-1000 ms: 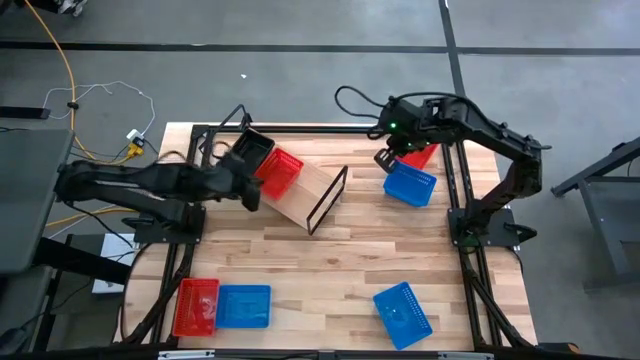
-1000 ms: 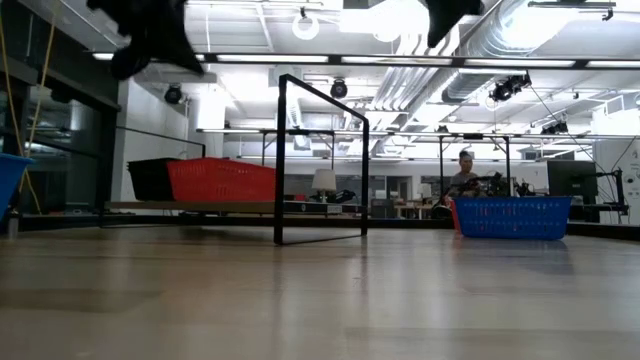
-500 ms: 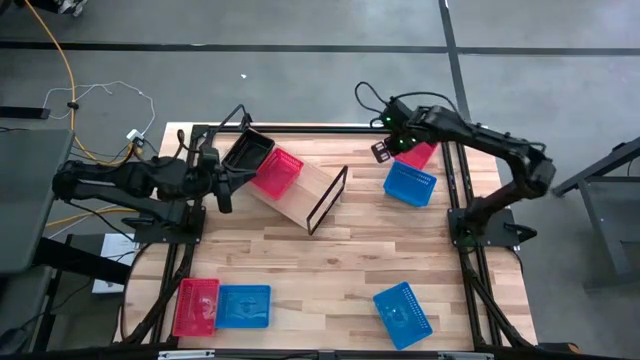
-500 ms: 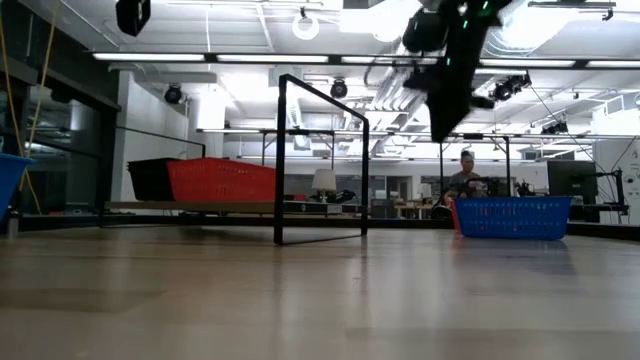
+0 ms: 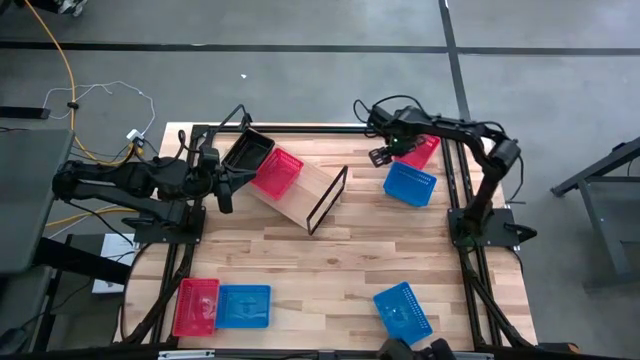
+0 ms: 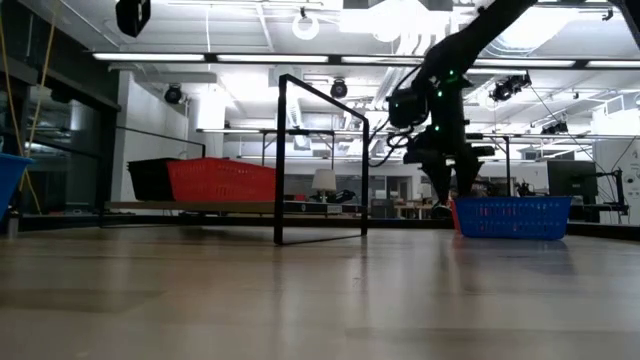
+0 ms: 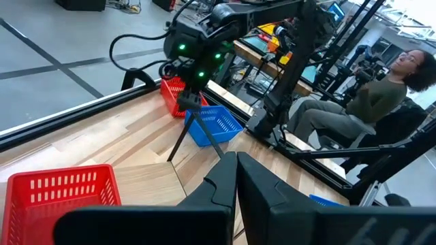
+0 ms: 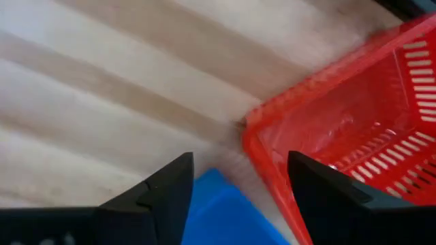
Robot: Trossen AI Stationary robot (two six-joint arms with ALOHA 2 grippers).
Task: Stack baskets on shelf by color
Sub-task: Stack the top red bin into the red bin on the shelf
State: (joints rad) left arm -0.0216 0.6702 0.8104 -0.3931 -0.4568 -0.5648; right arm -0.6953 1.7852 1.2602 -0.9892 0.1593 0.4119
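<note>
Table (image 5: 300,260): light wood planks.
On it: shelf (image 5: 305,190) toward 11 o'clock; baskets at 1, 5 and 7 o'clock.

I find no readable text, label, brand, number or sign in any of the four views.
</note>
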